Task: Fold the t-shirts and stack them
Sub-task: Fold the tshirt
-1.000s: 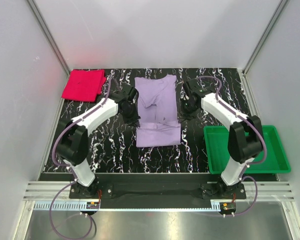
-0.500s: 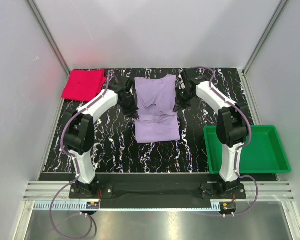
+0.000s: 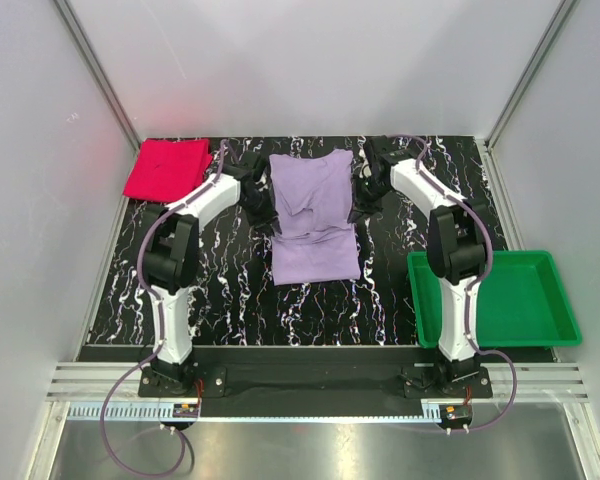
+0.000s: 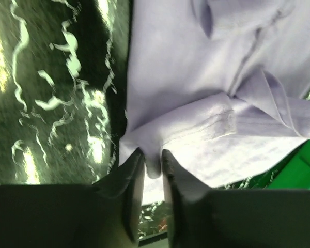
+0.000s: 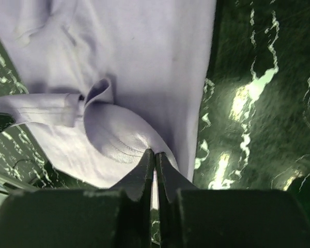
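The lavender t-shirt (image 3: pixel 313 215) lies in the middle of the black marbled table, its near part folded up over the rest. My left gripper (image 3: pixel 263 212) is slightly open and opening at the shirt's left edge; in the left wrist view (image 4: pixel 152 160) a fold of lavender cloth (image 4: pixel 196 93) sits between the fingers. My right gripper (image 3: pixel 359 205) is shut on the shirt's right edge; in the right wrist view (image 5: pixel 155 155) the fingertips pinch a bunched hem (image 5: pixel 113 134). The pink-red t-shirt (image 3: pixel 167 168) lies as a folded square at the far left corner.
A green plastic tray (image 3: pixel 500 300) stands at the near right of the table, its corner showing in the left wrist view (image 4: pixel 299 165). White walls close in the back and sides. Both arms reach far across the table.
Both grippers have moved away from me toward the far edge, carrying the shirt's near part up over the rest. The fold now lies further back and the shirt looks shorter.
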Robot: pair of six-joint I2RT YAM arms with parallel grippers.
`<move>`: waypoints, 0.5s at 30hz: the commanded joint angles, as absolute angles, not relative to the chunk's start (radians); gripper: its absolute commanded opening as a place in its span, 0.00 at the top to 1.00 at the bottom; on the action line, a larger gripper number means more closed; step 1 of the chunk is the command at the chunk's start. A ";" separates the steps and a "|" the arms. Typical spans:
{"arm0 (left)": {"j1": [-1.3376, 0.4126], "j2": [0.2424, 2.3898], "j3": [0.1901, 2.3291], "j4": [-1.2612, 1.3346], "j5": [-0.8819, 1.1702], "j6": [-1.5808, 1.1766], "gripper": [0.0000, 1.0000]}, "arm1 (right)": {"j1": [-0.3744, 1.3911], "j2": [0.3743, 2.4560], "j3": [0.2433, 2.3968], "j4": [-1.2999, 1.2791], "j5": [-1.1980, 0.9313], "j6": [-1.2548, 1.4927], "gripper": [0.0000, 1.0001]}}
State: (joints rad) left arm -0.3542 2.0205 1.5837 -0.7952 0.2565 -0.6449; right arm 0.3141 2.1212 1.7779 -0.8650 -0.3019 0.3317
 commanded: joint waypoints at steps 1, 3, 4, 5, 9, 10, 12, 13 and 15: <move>-0.337 2.049 1.647 -0.773 0.268 -0.618 0.72 | 0.299 2.164 1.854 -0.880 -0.312 0.304 0.91; -0.336 2.057 1.692 -0.782 0.249 -0.604 0.59 | 0.290 2.203 1.919 -0.914 -0.299 0.285 0.73; -0.336 2.059 1.710 -0.799 0.239 -0.601 0.56 | 0.288 2.221 1.960 -0.943 -0.275 0.273 0.65; -0.336 2.049 1.732 -0.813 0.221 -0.591 0.53 | 0.288 2.236 2.004 -1.010 -0.259 0.262 0.60; -0.339 1.924 1.741 -0.842 0.124 -0.563 0.39 | 0.288 2.238 2.118 -1.032 -0.261 0.224 0.38; -0.339 1.890 1.703 -0.833 0.124 -0.543 0.37 | 0.290 2.234 2.118 -1.025 -0.294 0.224 0.35; -0.339 1.803 1.654 -0.824 0.132 -0.525 0.36 | 0.296 2.232 2.111 -0.990 -0.346 0.216 0.29; -0.339 1.774 1.581 -0.802 0.155 -0.506 0.35 | 0.301 2.241 2.115 -0.985 -0.398 0.210 0.25; -0.339 1.696 1.492 -0.761 0.213 -0.491 0.36 | 0.324 2.296 2.173 -1.014 -0.442 0.195 0.24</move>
